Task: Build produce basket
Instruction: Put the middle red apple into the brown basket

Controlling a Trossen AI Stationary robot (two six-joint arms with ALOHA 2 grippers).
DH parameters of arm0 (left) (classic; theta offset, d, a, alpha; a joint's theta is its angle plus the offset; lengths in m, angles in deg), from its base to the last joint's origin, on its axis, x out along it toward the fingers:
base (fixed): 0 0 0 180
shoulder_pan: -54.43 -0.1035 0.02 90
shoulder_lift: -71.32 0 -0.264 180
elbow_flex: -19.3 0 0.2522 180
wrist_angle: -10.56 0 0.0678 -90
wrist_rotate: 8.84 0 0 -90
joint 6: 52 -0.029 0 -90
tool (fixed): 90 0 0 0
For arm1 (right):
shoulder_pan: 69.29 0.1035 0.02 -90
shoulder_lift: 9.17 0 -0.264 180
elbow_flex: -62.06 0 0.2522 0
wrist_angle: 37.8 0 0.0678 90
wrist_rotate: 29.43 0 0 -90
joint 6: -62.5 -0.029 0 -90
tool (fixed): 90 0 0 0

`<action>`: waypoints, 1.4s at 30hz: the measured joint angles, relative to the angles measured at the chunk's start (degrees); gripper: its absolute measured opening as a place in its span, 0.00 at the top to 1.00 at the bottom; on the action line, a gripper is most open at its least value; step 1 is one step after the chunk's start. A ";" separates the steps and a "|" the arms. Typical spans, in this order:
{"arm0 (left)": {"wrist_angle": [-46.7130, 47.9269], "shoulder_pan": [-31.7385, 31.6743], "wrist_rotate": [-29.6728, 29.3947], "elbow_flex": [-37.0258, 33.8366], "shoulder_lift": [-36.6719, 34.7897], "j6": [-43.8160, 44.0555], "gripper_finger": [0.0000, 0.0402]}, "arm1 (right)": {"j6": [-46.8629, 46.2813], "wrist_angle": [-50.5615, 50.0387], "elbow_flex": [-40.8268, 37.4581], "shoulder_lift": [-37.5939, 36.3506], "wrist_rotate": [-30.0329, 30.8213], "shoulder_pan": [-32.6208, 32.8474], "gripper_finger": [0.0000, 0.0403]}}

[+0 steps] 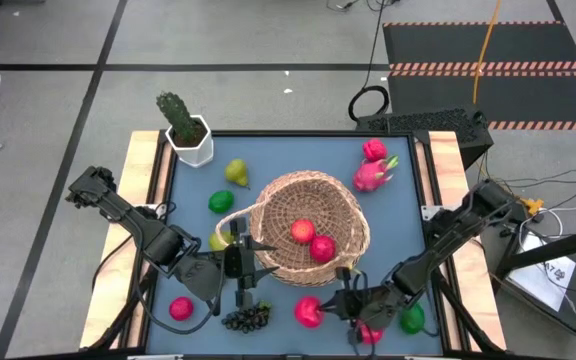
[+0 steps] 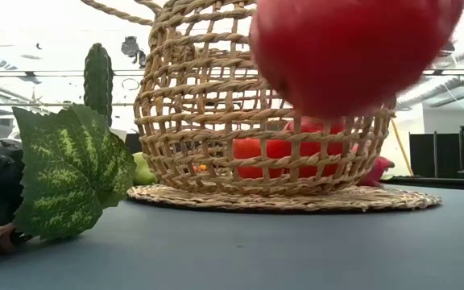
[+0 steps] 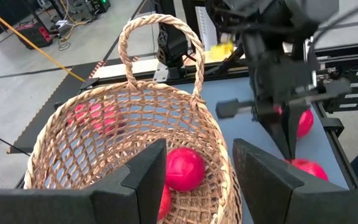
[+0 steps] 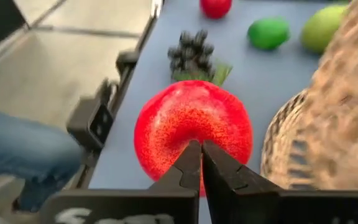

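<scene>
No text, label, brand, number or sign is legible in any of these views.

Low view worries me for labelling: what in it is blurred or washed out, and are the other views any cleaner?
Low view: a big red apple sits very close and soft-edged, the room behind is blown out white, while the basket weave is crisp. Right wrist view: the basket side is smeared, the grapes soft. High view: evenly lit, sharp. Left wrist view: mostly clear.

Wicker basket point(image 1: 308, 225) holding two apples point(image 1: 311, 240)
</scene>
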 joint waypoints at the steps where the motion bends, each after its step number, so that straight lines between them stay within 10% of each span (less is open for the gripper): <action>1: 0.00 -0.01 0.00 0.00 -0.02 0.00 0.54 | -0.03 -1.07 0.34 -0.81 1.36 0.21 1.00; 19: 0.00 0.52 0.00 0.00 -0.02 -0.15 0.54 | 1.56 -38.65 30.18 -2.97 15.18 0.59 1.00; 42: 0.02 1.72 0.02 0.00 0.00 -0.66 0.54 | 20.36 -51.61 47.70 -2.94 16.87 -11.75 1.00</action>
